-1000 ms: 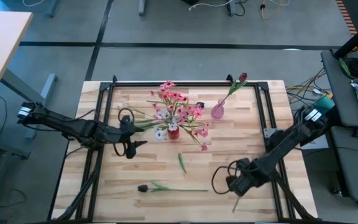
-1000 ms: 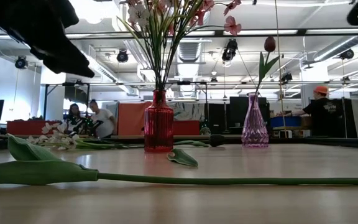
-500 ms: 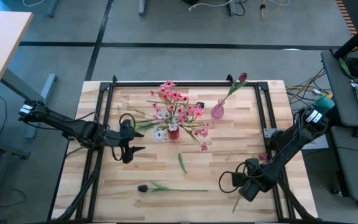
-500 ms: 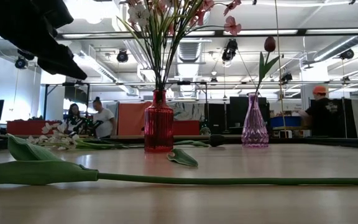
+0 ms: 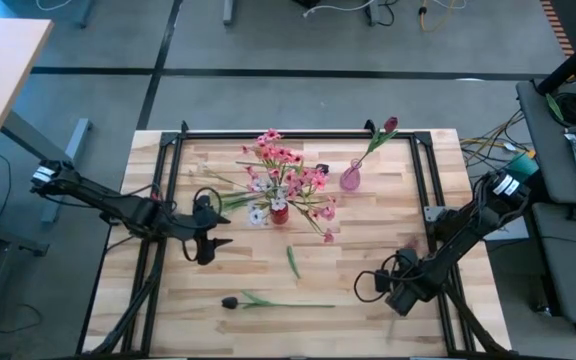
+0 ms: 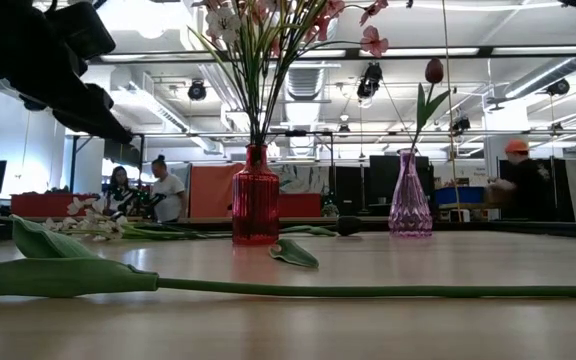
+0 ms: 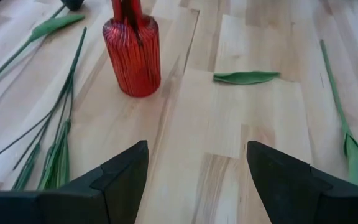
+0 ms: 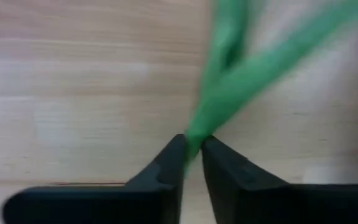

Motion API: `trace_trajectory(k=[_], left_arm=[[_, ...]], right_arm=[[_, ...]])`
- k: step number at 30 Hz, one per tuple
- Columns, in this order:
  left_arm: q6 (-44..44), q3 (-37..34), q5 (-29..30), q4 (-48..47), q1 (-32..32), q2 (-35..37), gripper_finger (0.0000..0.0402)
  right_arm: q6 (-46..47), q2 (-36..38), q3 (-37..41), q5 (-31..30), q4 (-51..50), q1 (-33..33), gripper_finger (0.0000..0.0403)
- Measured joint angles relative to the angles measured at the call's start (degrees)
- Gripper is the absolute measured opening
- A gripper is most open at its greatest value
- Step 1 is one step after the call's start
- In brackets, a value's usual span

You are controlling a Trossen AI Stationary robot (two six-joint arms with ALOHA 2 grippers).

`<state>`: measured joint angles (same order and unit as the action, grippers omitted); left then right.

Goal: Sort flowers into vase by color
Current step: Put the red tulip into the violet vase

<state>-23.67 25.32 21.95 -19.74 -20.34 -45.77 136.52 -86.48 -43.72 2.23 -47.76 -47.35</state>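
Robotics lab: exposed ducts (image 6: 168, 85), monitors (image 6: 393, 180).

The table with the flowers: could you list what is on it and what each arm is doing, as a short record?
red vase: holds pink sprays, mid-table
pink vase: holds one dark red bud
dark-budded flower: lies flat near the front edge
loose leaf: lies in front of the red vase
white sprigs: lie left of the red vase
left gripper: open, empty, near the red vase
right gripper: shut on a green stem, front right of table
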Motion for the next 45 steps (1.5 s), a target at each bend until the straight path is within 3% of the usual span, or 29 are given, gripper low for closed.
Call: trace_trajectory(k=[3,9,12,16,24,29,32,38,41,45], left_arm=[[-0.6,0.0,0.0,0.2,0.0,-0.8,0.0256],[-1.2,0.0,0.0,0.3,0.0,-1.5,0.0256],[-1.6,0.0,0.0,0.4,0.0,-1.5,0.0256],[-2.0,0.0,0.0,0.9,0.0,-1.5,0.0256],[-2.0,0.0,0.0,3.7,0.0,-1.5,0.0256],[-2.0,0.0,0.0,5.6,0.0,-1.5,0.0256],[-2.0,0.0,0.0,7.0,0.0,-1.5,0.0256],[-2.3,0.0,0.0,9.6,0.0,-1.5,0.0256],[-2.4,0.0,0.0,11.0,0.0,-1.5,0.0256],[-2.4,0.0,0.1,12.9,0.0,-1.5,0.0256]], right_arm=[[-0.8,0.0,0.2,-0.6,0.9,0.0,0.0016],[-3.0,1.4,-0.4,-0.8,0.8,0.2,0.0014],[-3.1,4.2,-1.5,-4.4,0.1,0.2,0.0013],[-3.3,9.3,-2.3,-19.2,-1.2,0.2,0.0013],[-19.9,20.1,-4.2,-62.4,-2.3,0.3,0.0013],[-32.9,24.7,-4.4,-76.6,-2.5,3.4,0.0013],[-40.1,26.9,-4.4,-80.4,-2.3,6.2,0.0013],[-57.4,31.5,-4.4,-81.9,3.7,12.0,0.0013],[-70.7,33.4,-4.4,-81.4,13.5,14.0,0.0013],[-98.1,34.3,-4.4,-77.6,34.3,15.6,0.0013]])
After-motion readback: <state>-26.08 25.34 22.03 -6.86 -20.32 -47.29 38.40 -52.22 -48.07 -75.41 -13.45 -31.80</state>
